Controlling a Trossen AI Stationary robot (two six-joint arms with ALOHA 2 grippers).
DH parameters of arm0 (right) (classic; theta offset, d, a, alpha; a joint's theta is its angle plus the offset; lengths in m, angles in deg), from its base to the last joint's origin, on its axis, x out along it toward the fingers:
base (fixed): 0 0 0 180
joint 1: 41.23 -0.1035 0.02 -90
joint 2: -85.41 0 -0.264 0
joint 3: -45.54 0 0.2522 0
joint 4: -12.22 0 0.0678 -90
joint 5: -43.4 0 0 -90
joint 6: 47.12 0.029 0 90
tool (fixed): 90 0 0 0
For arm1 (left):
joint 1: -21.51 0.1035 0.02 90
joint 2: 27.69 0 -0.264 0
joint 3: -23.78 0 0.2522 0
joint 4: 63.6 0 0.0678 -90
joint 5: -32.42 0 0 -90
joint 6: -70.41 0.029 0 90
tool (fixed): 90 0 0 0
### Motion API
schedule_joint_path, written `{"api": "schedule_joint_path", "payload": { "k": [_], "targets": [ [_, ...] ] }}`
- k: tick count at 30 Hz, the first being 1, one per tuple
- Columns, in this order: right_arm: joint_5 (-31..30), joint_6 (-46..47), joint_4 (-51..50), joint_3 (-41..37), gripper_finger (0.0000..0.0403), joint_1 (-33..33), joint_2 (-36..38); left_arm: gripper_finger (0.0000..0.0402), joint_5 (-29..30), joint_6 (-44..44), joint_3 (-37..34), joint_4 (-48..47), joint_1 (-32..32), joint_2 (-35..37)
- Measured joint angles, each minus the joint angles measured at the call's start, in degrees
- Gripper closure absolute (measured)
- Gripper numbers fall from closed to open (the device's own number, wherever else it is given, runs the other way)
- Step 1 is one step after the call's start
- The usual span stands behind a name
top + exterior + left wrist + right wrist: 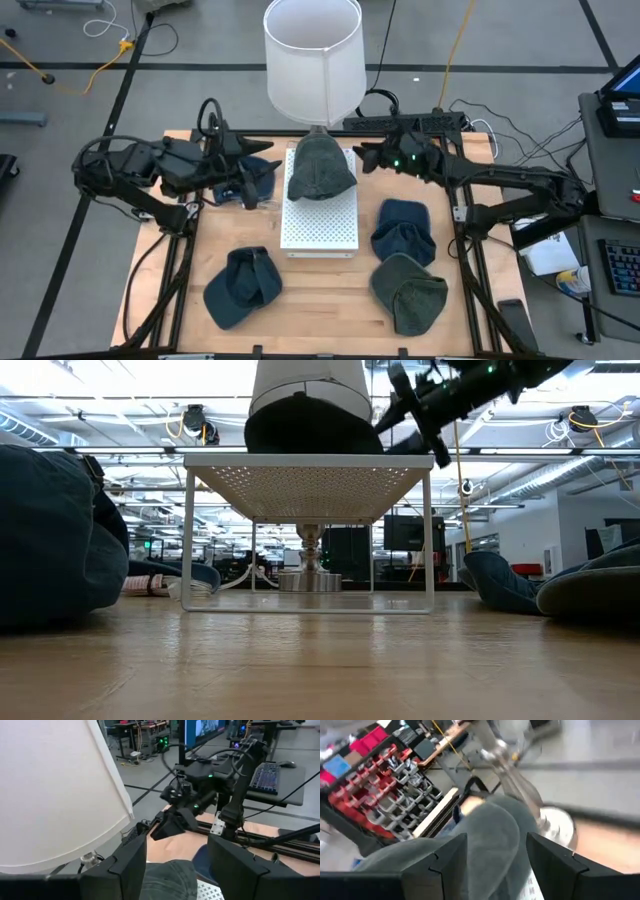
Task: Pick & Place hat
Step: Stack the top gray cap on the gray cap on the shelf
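Grey-green hat on white perforated rack, white lampshade, navy caps, tan wooden table.

Five hats: one grey hat on the one white rack, two blue hats, one green hat, one partly hidden blue hat. One lamp. Two arms.
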State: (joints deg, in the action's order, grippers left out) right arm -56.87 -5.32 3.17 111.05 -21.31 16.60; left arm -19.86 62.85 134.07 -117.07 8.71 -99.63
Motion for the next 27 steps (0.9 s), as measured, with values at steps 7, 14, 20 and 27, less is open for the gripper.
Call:
{"api": "schedule_joint_path", "payload": {
  "k": [7, 14, 20, 27],
  "targets": [
    [12.0, 13.5, -5.5, 0.0, 0.0206, 5.4, -0.6, 0.0188, 0.3, -2.3, 0.0, -2.2, 1.5, 0.0],
    [16.9, 19.6, -7.4, 0.0, 0.0206, 6.0, -0.6, 0.0188, -0.6, -4.6, 0.0, -2.2, 1.9, 0.0],
    [19.7, 21.4, -6.8, 0.0, 0.0206, 6.0, -3.7, 0.0188, -0.6, -5.0, 0.0, -2.2, 1.9, 0.0],
    [22.7, 22.9, 1.6, 0.0, 0.0206, 6.2, -8.4, 0.0188, -2.4, -6.3, 0.0, -2.3, 1.9, 0.0]
  ]
}}
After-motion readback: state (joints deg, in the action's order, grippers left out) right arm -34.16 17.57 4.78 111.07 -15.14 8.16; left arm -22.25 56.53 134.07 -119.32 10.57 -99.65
